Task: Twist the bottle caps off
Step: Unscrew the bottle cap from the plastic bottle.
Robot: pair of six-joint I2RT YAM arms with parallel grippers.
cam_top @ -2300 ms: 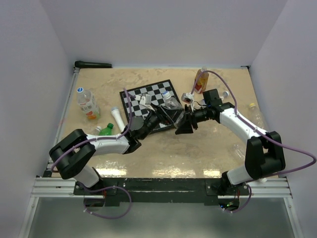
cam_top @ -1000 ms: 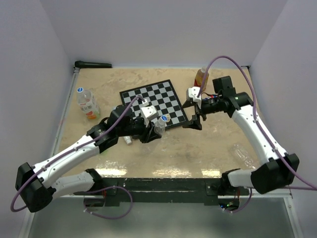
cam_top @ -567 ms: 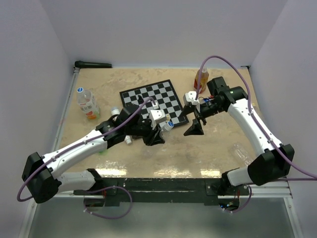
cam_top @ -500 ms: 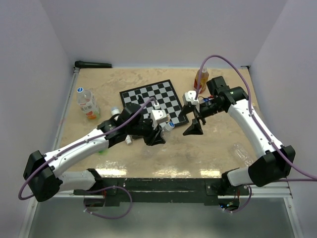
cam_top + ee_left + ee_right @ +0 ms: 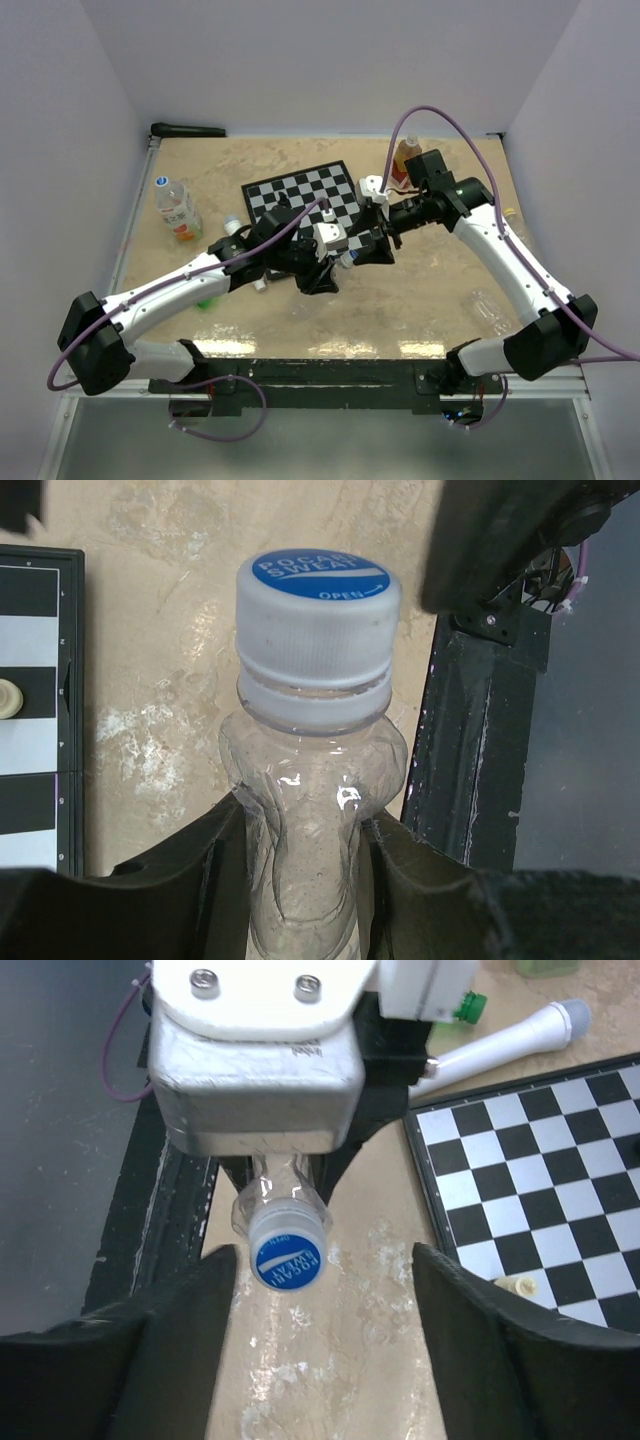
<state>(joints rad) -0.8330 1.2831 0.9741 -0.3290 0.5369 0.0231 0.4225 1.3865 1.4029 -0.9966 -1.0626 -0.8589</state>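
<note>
Bottle cap, white ribbed plastic with a blue printed top, is seen from the top camera just off the near edge of the black-and-white chessboard, raised above the beige desk. It is on a clear plastic bottle gripped by the left tool. The right tool is just beside it, on the side away from the board's left end. Holding the bottle off the desk presumably keeps it from turning while the cap is twisted.

From the left wrist, the cap is shown screwed on. The clear plastic bottle is clamped below its neck by the left tool, the chessboard lying to the left. The neck ring and cap are thus left free to be reached.

From the right wrist, the cap faces the camera, left of the chessboard. The right tool is open, its dark fingers on either side of the cap without visible contact. The tool appears lined up so that the cap can be pinched and unscrewed.
</note>
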